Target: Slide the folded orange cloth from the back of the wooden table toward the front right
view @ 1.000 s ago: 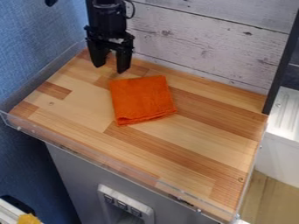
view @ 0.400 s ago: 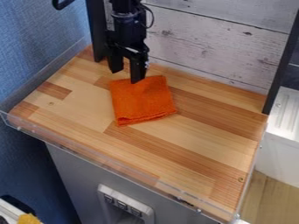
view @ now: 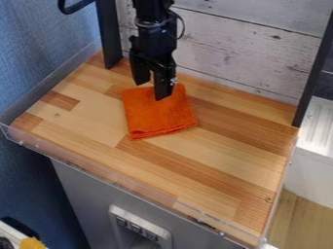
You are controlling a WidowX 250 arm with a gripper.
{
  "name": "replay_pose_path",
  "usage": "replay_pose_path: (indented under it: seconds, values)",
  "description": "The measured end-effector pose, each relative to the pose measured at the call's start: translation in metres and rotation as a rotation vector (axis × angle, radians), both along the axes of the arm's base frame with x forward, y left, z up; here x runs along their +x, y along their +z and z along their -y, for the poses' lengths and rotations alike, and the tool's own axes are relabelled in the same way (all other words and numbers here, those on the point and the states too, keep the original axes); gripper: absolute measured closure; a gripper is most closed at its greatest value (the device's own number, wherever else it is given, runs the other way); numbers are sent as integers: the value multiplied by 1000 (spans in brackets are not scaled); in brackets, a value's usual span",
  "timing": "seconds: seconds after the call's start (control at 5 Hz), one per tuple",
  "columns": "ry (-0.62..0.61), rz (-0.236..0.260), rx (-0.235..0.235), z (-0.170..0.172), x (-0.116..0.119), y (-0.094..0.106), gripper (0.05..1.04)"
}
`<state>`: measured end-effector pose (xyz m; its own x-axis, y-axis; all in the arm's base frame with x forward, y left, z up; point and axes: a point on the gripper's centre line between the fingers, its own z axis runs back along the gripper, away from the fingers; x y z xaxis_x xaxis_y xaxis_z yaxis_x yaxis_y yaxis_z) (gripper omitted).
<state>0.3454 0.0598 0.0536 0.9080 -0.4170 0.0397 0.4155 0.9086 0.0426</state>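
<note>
Gripper (view: 149,91) has shifted right and a little lower in view since the earlier frames, now farther over the cloth (view: 158,115); cloth same spot, same shape. Arm (view: 153,36) comes in from top edge, left of center, hangs near vertical, wrist above the far part of the counter (view: 214,160), gripper pointing down. Fingers spread with a gap between them, nothing grasped, so end effector is released. Right-hand fingertip in view overlaps the cloth's upper part; left-hand one sits higher, by the cloth's far edge. Contact with cloth: cannot tell from this angle. Cable (view: 181,26) loops off the arm's right side.

Cloth: orange, folded to a rough square, flat on the wood, upper middle of counter, slightly left of center, layered edges showing at the near side. Counter is wood strips in light and darker brown, clear guard (view: 117,181) along the near edge. White plank wall (view: 240,48) behind, blue wall (view: 39,44) at left, black post (view: 108,36) left of the arm, black frame (view: 313,70) at right. White panel with switches (view: 137,228) on the gray front (view: 81,194) below. Yellow item (view: 31,243) at bottom left corner
</note>
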Motion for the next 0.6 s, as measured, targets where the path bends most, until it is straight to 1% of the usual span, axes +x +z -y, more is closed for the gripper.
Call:
replay_pose_path:
  seconds: [0.2, 0.4, 0.6]
  values:
    - [-44, 0, -3, 11, -5, -2, 93]
    - [-64, -2, -17, 18, -6, -3, 130]
    - [-84, -10, -27, 22, -7, -3, 406]
